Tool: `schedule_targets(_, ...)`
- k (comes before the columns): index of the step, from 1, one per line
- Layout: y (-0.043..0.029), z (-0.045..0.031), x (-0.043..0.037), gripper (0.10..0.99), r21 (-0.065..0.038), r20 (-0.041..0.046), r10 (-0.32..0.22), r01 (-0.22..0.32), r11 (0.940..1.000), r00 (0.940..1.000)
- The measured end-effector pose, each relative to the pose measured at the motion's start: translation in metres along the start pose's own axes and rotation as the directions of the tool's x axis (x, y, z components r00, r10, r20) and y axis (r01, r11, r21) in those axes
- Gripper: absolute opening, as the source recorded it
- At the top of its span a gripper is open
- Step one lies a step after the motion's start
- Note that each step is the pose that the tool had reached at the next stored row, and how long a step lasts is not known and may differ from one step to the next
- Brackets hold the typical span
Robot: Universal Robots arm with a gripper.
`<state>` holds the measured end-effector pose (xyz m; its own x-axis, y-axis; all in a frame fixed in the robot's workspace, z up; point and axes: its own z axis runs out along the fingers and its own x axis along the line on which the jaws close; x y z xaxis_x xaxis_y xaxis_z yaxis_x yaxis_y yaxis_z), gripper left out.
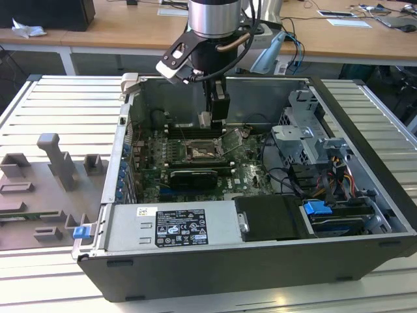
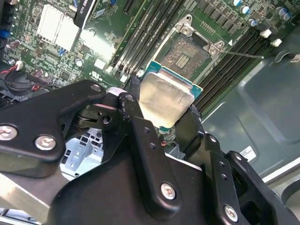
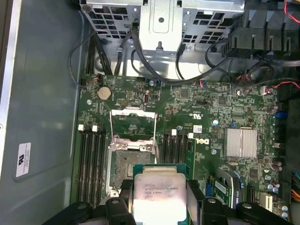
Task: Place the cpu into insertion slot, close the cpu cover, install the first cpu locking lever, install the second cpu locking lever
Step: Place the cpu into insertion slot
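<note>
Gripper (image 2: 164,102) pinches cpu (image 2: 168,93) by two opposite edges, metal top facing your wrist cameras, so the chip sits level for seating | cpu hangs above the board, near slot (image 2: 190,51) but clear of it | cover (image 3: 132,112) stands swung open, so you find the socket bare, nothing seated yet.

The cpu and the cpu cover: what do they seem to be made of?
The cpu: matt silvery-beige metal top that shows a soft glare, on a green board rim, probably fibreglass laminate. The cpu cover: thin bright sheet metal, likely steel; its frame edges glint.
</note>
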<state>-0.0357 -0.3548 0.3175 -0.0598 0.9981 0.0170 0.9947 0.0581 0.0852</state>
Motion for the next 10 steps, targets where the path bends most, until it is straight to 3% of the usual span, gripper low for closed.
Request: schedule_targets(10, -0.0006, 0.0069, -0.0001, 0.541, 0.0, 0.0, 0.0, 0.0, 1.0, 1.0)
